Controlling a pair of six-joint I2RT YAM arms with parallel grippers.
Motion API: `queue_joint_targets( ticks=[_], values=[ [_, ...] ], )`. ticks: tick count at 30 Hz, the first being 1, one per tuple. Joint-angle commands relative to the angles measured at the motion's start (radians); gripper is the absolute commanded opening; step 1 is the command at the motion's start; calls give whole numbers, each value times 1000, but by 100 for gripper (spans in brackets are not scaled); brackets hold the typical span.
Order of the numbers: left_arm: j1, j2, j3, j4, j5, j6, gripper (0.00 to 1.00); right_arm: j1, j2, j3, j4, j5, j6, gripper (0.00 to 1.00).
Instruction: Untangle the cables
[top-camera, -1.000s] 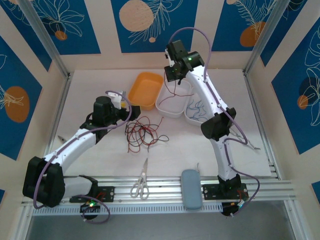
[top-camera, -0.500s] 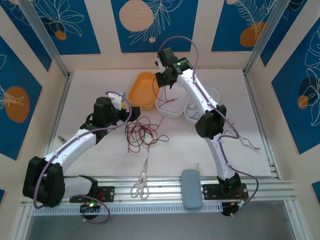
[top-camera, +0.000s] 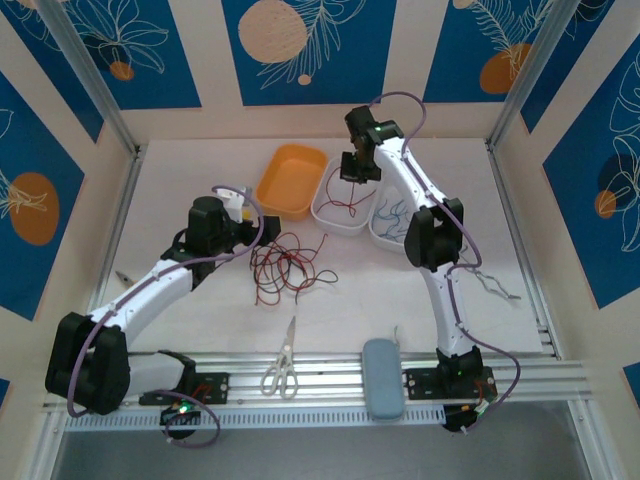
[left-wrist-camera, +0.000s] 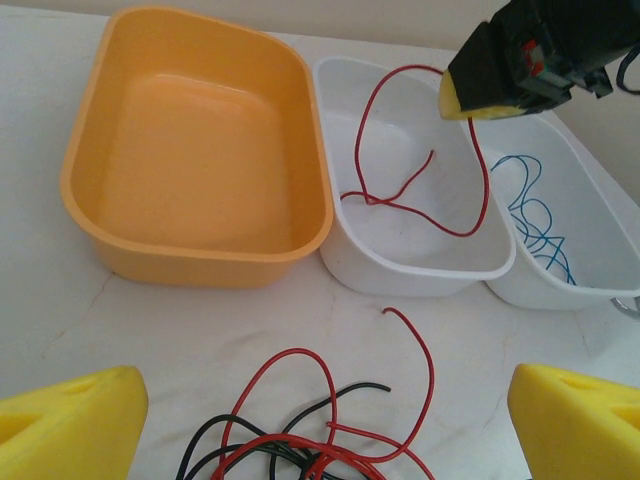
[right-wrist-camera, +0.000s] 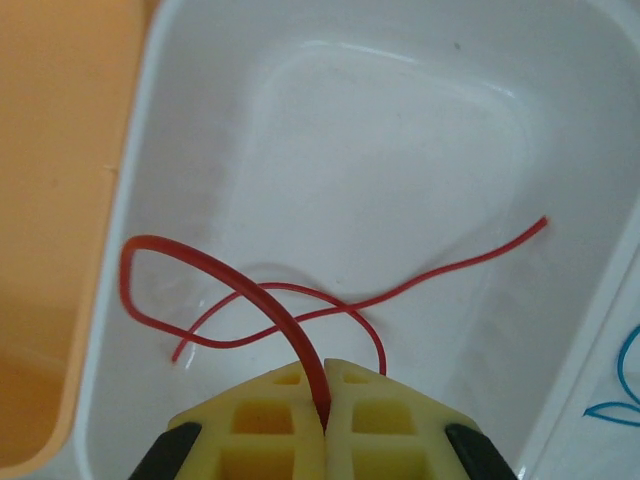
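**Wire pinched over the middle tub**

The right pincer (top-camera: 353, 170) hangs above a white rectangular plastic tub (top-camera: 326, 216), its yellow pads pressed together on a thin red wire (right-wrist-camera: 250, 292). The wire drops from the pads in loose loops inside that tub. Just to the tub's left sits an orange rectangular plastic tub (left-wrist-camera: 200, 150). On the other side, a second white plastic tub (left-wrist-camera: 590, 290) holds thin blue wires (left-wrist-camera: 535, 215). On the white desk (top-camera: 350, 310) in front of the tubs lies a tangle of thin red and black wires (top-camera: 285, 265). The left pincer (left-wrist-camera: 325, 400) hovers over it, spread wide and gripping nothing.
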Motion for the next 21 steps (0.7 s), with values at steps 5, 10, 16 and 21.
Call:
queue_joint_targets(
  ticks=[5,10,16,21],
  values=[
    [-9,1,-15,13,-1,5,93,26,36,-23,-10,89,46,0],
    [-8,11,-16,16,3,1,93,30,78,-20,-9,179,60,0],
    [-8,19,-13,18,10,1,94,33,123,-13,5,266,65,0],
    [-8,24,-12,17,12,-1,94,34,152,-1,33,256,40,0]
  ],
)
